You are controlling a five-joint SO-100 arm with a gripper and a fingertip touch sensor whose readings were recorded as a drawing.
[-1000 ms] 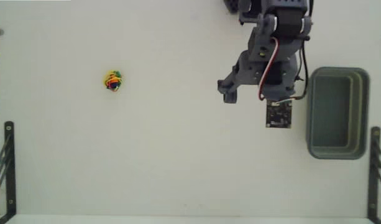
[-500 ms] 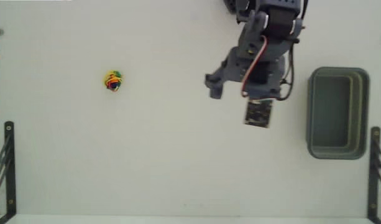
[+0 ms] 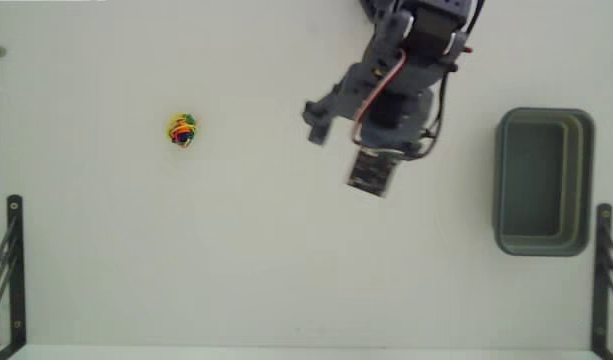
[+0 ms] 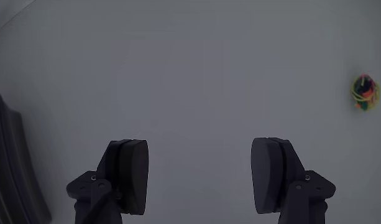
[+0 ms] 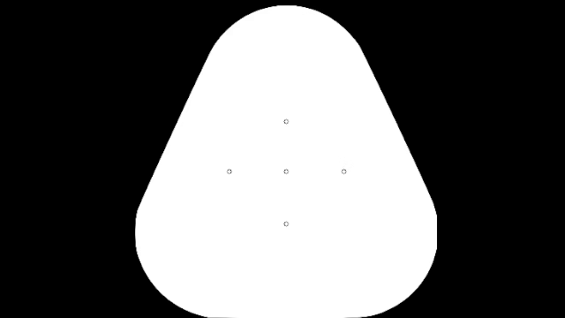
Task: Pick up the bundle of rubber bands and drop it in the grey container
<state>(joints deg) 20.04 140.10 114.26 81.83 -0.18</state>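
Observation:
The bundle of rubber bands (image 3: pixel 182 130) is a tiny yellow, red, green and blue clump lying alone on the white table at the left of the fixed view. In the wrist view the bundle (image 4: pixel 365 92) shows at the far right edge. The grey container (image 3: pixel 543 181) stands at the right of the fixed view, and nothing shows inside it. My gripper (image 3: pixel 338 140) hangs over the table's upper middle, between the two and far from both. In the wrist view the gripper (image 4: pixel 199 149) is open wide, with only bare table between its fingers.
Black metal brackets stand at the lower left (image 3: pixel 8 260) and lower right (image 3: pixel 604 270) table corners. A dark curved edge (image 4: pixel 10 162) fills the wrist view's lower left. The arm's base (image 3: pixel 426 15) sits at the top edge.
The arm has swung left, away from the grey container and toward the bundle's side. The bundle and the container have not moved.

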